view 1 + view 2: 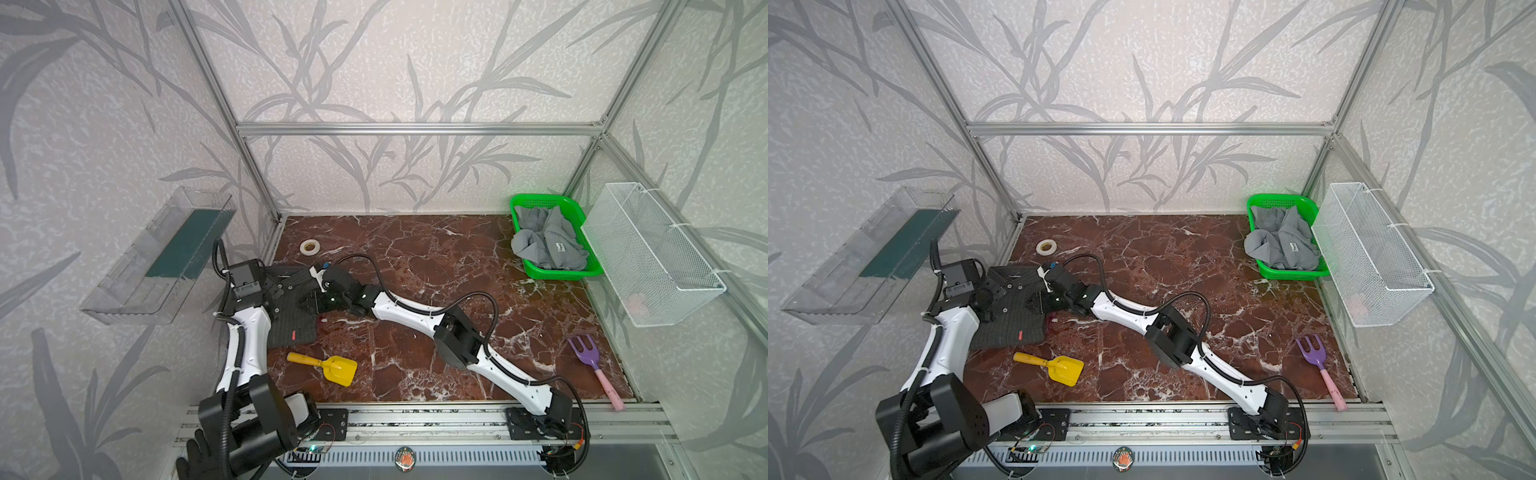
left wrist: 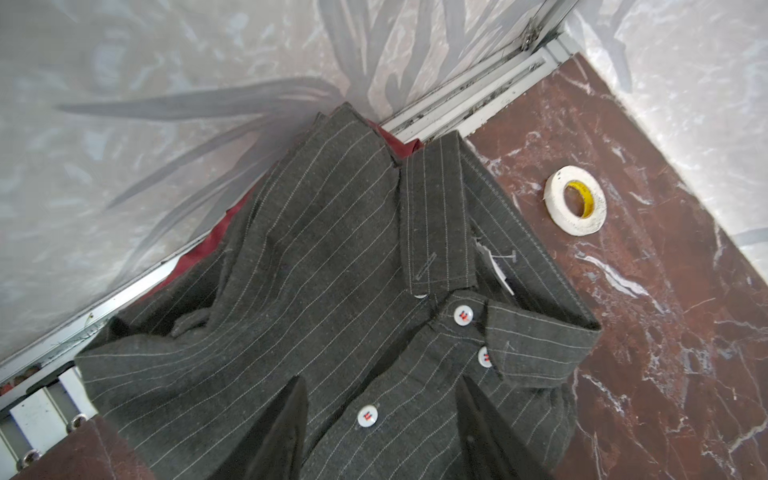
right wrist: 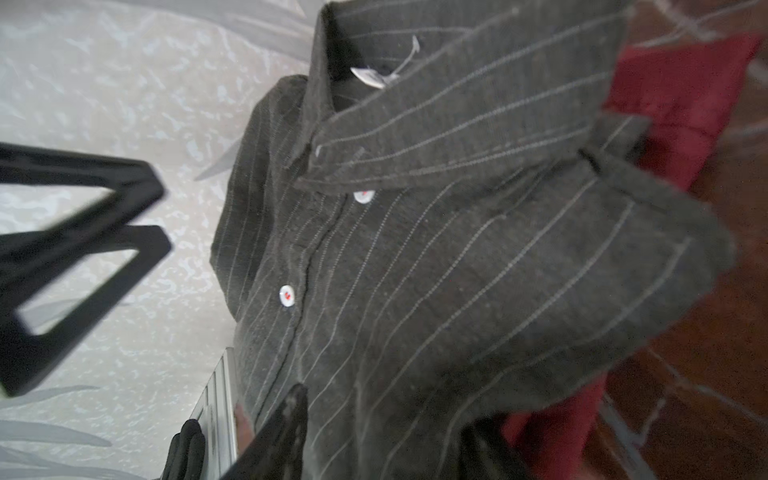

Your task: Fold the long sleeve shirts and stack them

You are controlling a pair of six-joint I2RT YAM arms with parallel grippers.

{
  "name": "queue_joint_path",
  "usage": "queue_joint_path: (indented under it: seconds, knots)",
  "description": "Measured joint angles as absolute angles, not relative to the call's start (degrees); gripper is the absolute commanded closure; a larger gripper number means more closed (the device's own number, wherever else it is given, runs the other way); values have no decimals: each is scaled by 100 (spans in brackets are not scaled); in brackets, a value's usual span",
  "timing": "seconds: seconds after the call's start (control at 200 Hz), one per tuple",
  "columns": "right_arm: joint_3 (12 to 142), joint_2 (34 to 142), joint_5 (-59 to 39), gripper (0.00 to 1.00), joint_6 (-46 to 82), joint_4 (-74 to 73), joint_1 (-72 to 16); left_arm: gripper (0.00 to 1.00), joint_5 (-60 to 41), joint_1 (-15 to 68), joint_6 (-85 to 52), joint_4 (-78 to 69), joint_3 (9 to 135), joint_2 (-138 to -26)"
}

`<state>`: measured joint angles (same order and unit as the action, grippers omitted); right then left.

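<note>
A folded charcoal pinstripe shirt (image 1: pixel 291 322) (image 1: pixel 1013 322) lies at the table's left edge, buttons up. It rests on a maroon shirt (image 2: pixel 205 251) (image 3: pixel 681 91), of which only red edges show. My left gripper (image 1: pixel 272 299) (image 2: pixel 380 386) hovers open over the pinstripe shirt's front, a white button between its fingers. My right gripper (image 1: pixel 308 301) (image 3: pixel 386 409) reaches across from the right, its jaws apart over the same shirt's side. A crumpled light grey shirt (image 1: pixel 544 245) (image 1: pixel 1281 243) fills a green basket (image 1: pixel 557 275) at the back right.
A tape roll (image 1: pixel 310 247) (image 2: pixel 575 199) lies behind the stack. A yellow toy shovel (image 1: pixel 332 368) sits in front of it and a purple rake (image 1: pixel 590 361) at the front right. A white wire basket (image 1: pixel 652 253) and a clear bin (image 1: pixel 158 257) hang on the side walls.
</note>
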<state>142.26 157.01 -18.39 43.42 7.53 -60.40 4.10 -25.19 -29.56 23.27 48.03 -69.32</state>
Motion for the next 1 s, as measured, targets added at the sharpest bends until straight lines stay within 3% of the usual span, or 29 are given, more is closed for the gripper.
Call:
queue_joint_path:
  seconds: [0.5, 1.0]
  knots:
    - [12634, 13972, -1715, 43, 4042, 294, -5741, 42, 443, -2512, -2856, 2565, 4980, -7902]
    - [9719, 11843, -1643, 43, 3830, -670, -5111, 37, 423, -2467, -2943, 3011, 5312, -8182]
